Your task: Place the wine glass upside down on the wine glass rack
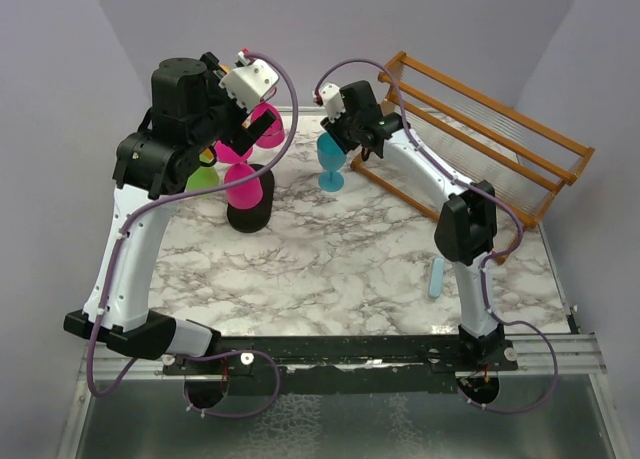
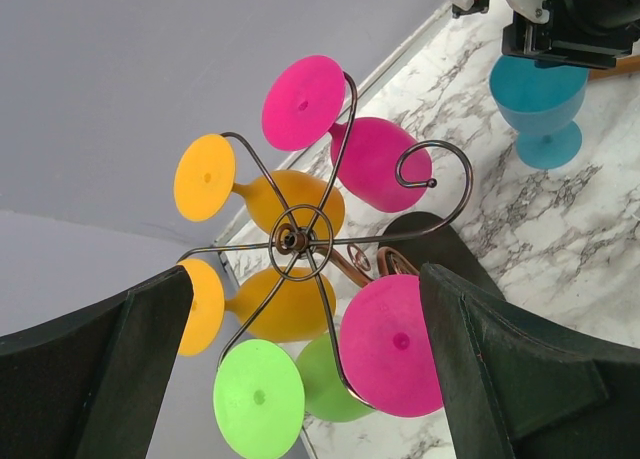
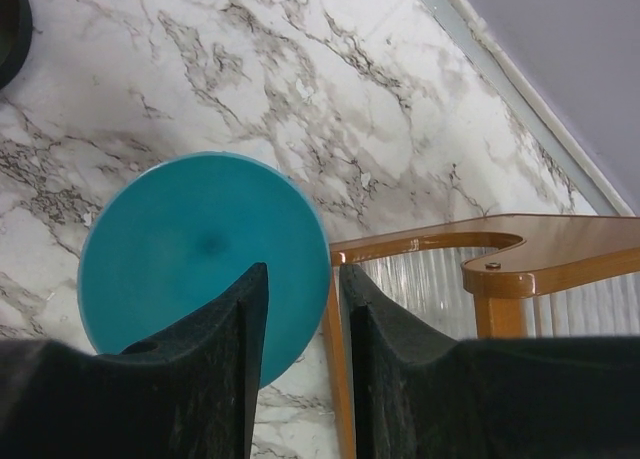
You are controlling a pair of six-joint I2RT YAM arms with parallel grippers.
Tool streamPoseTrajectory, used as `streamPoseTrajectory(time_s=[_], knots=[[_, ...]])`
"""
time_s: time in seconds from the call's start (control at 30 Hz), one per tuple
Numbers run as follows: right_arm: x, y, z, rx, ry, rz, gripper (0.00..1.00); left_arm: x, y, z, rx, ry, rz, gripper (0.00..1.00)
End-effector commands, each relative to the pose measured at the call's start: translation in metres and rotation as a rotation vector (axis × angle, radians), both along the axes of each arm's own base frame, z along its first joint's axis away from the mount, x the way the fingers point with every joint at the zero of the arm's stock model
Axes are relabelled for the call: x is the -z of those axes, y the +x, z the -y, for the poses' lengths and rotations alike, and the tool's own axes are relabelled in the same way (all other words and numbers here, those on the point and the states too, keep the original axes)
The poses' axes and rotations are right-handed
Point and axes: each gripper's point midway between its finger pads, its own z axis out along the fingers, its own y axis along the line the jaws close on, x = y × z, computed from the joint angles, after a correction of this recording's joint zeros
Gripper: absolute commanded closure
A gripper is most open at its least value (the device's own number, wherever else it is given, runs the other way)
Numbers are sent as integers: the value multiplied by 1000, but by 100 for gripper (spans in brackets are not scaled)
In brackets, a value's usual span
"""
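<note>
Your right gripper pinches the rim of the blue wine glass, upright near the table's far edge, inverting and hanging undone; left gripper gapes above the wine glass rack, one curl seemingly free.

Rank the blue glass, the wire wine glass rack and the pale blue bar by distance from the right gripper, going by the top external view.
From the right gripper:
1. Blue glass: right under its fingers.
2. Wine glass rack: to its left, across a strip of table.
3. Pale blue bar: flat on the table towards the near edge, beside the right arm.
</note>
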Motion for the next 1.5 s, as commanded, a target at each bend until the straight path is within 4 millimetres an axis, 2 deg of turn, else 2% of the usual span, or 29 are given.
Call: streamPoseTrajectory(time_s=[0.0, 0.57, 0.73, 0.9, 1.03, 1.1, 1.23, 1.33, 1.47], knots=[[0, 6, 0, 2, 28, -14, 66, -6, 1, 0, 2, -8, 11, 1], [9, 7, 0, -28, 88, -89, 83, -1, 6, 1, -6, 0, 1, 1], [-3, 6, 0, -36, 107, -81, 91, 2, 10, -3, -49, -14, -3, 1], [-34, 2, 3, -62, 142, -41, 98, 8, 14, -4, -75, -36, -21, 1], [-65, -14, 2, -126, 183, -2, 98, 14, 14, 0, -56, -32, -37, 1], [-87, -23, 6, -143, 199, 38, 98, 18, 13, 3, -38, -34, -50, 1], [-115, -43, 14, -185, 213, 83, 98, 24, 8, 13, 30, -37, -73, 1], [-137, -58, 19, -212, 233, 122, 98, 20, 2, 20, 98, -25, -66, 1], [-174, -80, 28, -236, 267, 183, 98, 9, 2, 25, 103, -86, -42, 1]])
